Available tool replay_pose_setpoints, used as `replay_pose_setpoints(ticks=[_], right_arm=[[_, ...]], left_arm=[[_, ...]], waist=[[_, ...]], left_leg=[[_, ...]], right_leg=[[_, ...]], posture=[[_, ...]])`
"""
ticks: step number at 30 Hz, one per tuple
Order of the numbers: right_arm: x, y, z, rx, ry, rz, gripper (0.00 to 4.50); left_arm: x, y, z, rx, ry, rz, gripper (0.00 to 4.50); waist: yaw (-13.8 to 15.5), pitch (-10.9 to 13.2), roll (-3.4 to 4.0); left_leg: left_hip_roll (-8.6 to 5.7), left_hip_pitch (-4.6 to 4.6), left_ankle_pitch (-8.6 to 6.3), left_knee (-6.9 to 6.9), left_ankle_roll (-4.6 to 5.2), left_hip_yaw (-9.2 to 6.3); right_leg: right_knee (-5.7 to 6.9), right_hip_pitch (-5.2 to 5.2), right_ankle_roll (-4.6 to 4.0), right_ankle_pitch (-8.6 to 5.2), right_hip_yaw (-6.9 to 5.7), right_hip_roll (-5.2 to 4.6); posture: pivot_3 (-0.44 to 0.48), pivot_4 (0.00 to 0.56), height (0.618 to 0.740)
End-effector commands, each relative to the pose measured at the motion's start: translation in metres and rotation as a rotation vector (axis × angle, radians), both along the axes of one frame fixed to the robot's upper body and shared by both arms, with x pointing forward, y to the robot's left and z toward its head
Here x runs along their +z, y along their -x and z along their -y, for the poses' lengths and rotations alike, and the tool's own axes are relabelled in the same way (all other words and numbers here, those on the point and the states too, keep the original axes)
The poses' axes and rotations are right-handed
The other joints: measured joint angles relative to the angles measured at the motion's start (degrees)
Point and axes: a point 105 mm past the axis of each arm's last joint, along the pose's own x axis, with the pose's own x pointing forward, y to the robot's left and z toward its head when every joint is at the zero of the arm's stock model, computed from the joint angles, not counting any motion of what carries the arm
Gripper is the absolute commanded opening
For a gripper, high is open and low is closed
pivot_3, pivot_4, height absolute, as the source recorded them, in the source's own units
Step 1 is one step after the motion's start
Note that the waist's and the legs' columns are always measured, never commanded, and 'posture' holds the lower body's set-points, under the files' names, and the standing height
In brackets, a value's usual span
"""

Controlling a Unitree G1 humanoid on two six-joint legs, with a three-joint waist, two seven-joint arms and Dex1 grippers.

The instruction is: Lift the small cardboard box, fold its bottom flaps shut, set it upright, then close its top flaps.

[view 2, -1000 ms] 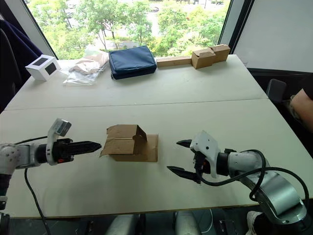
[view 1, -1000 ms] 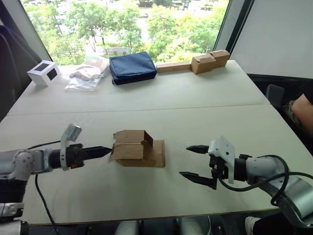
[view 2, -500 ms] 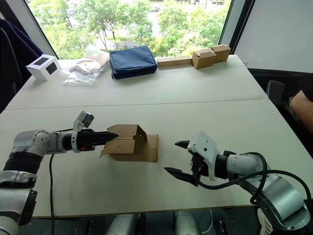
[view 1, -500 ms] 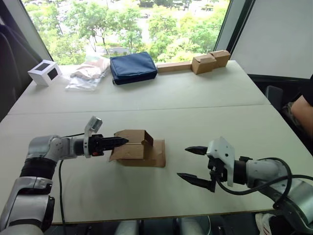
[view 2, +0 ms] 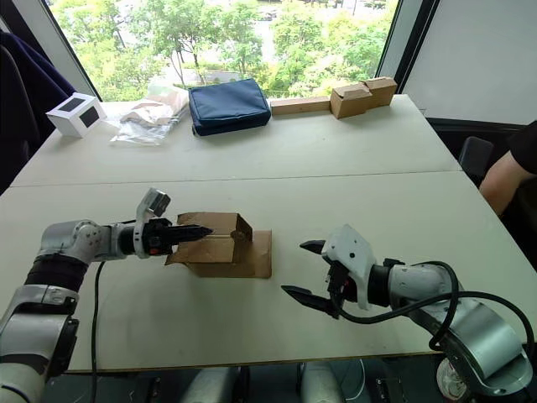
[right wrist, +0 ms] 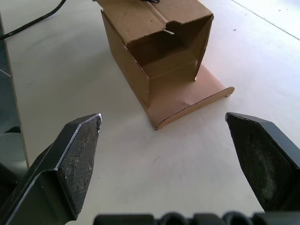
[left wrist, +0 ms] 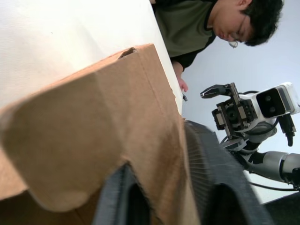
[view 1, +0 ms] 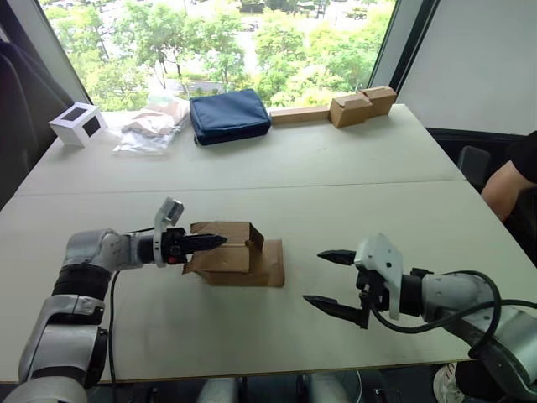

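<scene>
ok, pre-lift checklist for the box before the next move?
1. Left hand on the small cardboard box: ok, fingers straddle a cardboard panel in the left wrist view.
2. Firm grip: cannot tell.
3. Right hand open, clear of the box: ok.
4. Box still on the table, on its side: ok, one flap lies flat.
5. Right-facing end open, unfolded: ok.
6. Person's arm at the table's right edge, away from the box: ok.
</scene>
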Motion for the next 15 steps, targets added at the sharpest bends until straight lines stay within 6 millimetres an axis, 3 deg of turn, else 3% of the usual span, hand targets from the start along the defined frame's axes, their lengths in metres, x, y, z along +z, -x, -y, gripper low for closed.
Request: replay_pose_setpoints(ticks=[1,5,8,13,15], right_arm=[[0.008,0.003,-0.006,0.029,-0.008,0.049,4.5],[0.008,0.003,-0.006,0.031,-0.009,0.045,4.5],[0.015,0.0,-0.007,0.015,-0.063,0.049,4.5],[0.056,-0.033,0.005,-0.155,-0.353,0.114,4.5],[0.077,-0.044,0.008,-0.202,-0.495,0.141,3.95]], left_arm=[[0.01,-0.002,0.001,-0.002,0.028,0.043,0.04],[0.014,-0.002,0.001,-0.005,0.033,0.08,0.04],[0.031,-0.003,0.003,-0.016,0.055,0.155,0.04],[0.087,-0.006,0.003,-0.035,0.069,0.411,0.04],[0.111,-0.004,0.005,-0.048,0.073,0.516,0.0]], waist=[[0.0,0.0,0.0],[0.0,0.0,0.0],[0.0,0.0,-0.03],[0.0,0.0,-0.11],[-0.1,0.1,-0.18]], left_leg=[[0.0,0.0,0.0,0.0,0.0,0.0],[0.0,0.0,0.0,0.0,0.0,0.0],[0.0,0.0,0.0,0.0,0.0,-0.01],[0.06,0.0,0.01,0.05,-0.01,-0.04],[0.06,-0.01,0.02,0.05,-0.04,-0.06]], right_leg=[[0.0,0.0,0.0,0.0,0.0,0.0],[0.01,0.0,0.0,0.0,0.0,0.0],[0.01,-0.01,0.0,0.0,0.0,0.0],[0.02,0.01,0.0,0.0,0.0,-0.06],[0.03,0.0,0.0,0.0,0.0,-0.05]], posture=[[0.0,0.15,0.737],[0.0,0.15,0.737],[0.0,0.15,0.737],[0.0,0.15,0.737],[0.0,0.15,0.737]])
